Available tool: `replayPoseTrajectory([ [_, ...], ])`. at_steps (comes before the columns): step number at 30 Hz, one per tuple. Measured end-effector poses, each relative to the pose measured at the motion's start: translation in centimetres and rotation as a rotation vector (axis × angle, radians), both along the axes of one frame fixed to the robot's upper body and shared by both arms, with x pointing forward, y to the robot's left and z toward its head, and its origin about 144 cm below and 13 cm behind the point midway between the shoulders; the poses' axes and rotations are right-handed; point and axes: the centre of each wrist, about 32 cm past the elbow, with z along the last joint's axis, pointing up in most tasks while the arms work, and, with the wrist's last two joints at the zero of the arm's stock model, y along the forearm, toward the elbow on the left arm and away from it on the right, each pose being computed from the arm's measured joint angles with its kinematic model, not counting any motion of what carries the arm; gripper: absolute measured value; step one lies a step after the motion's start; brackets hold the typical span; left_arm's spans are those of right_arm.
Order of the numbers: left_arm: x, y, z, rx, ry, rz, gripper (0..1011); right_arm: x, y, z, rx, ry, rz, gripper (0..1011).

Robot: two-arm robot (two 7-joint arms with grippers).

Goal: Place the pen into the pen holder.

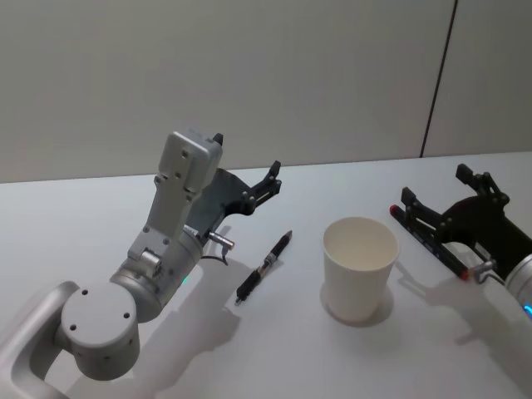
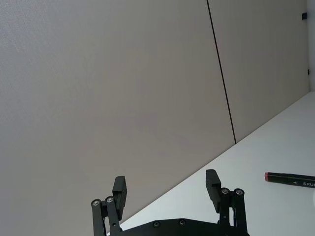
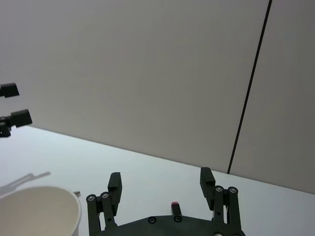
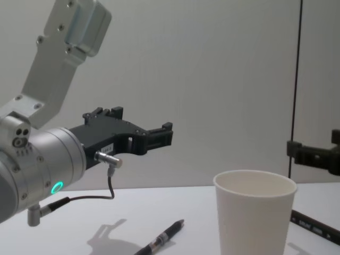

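Observation:
A black pen (image 1: 264,268) lies flat on the white table, slanting away from me, just left of the pen holder (image 1: 359,266). The pen holder is a plain white paper cup standing upright, with nothing visible inside. My left gripper (image 1: 266,183) hovers open above and behind the pen, holding nothing. My right gripper (image 1: 434,187) hangs open to the right of the cup, also holding nothing. From the chest view the pen (image 4: 162,239) rests below the left gripper (image 4: 159,135), with the cup (image 4: 255,218) to its right. The cup's rim (image 3: 39,211) shows beside the right gripper (image 3: 160,181).
A black marker with a red end (image 1: 428,241) lies on the table under the right gripper; it also shows beyond the left gripper (image 2: 166,187) as the marker (image 2: 290,179). A grey wall runs along the table's back edge (image 1: 332,166).

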Motion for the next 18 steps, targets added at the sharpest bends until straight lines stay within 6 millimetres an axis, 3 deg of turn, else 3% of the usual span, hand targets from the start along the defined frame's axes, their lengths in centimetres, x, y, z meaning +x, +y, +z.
replayPoseTrajectory([
  [11,0.0,0.0,0.0,0.000,0.000,0.000,1001,2.8,-4.2,1.2,-0.082,0.100,0.101,1001],
  [18,0.0,0.0,0.0,0.000,0.000,0.000,1001,5.1,-5.2,2.1,-0.110,0.176,0.161,1001],
])
